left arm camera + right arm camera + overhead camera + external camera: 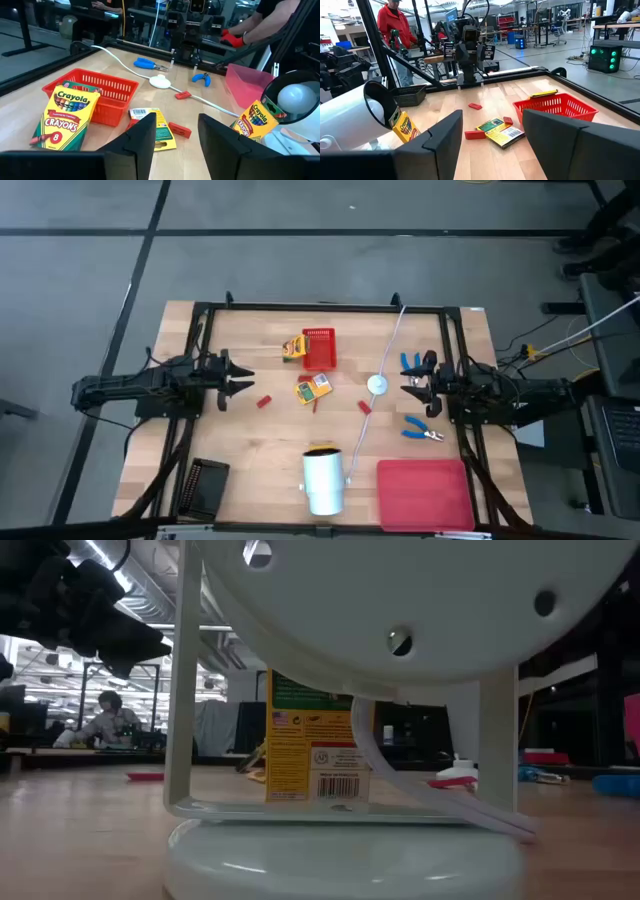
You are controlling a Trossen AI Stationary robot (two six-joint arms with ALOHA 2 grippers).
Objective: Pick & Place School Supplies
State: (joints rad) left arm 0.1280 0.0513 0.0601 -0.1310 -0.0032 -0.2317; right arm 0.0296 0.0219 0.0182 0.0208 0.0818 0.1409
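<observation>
My left gripper [235,377] is open and empty at the table's left. My right gripper [408,380] is open and empty at the right. Between them, one crayon box [312,389] lies flat, and it also shows in the left wrist view [157,127]. Another crayon box [64,119] stands on end and leans against a red basket [318,348]. A third crayon box [320,448] stands by the mouth of the white cylinder [324,480]. Small red blocks [264,402] [365,407] lie on the table. Two blue-handled tools [410,362] [422,430] lie near my right gripper.
A white disc [377,384] on a white cord lies at centre right. A red flat tray [424,494] sits at the near right and a black basket [205,485] at the near left. A black frame runs around the table. People show beyond the table in the wrist views.
</observation>
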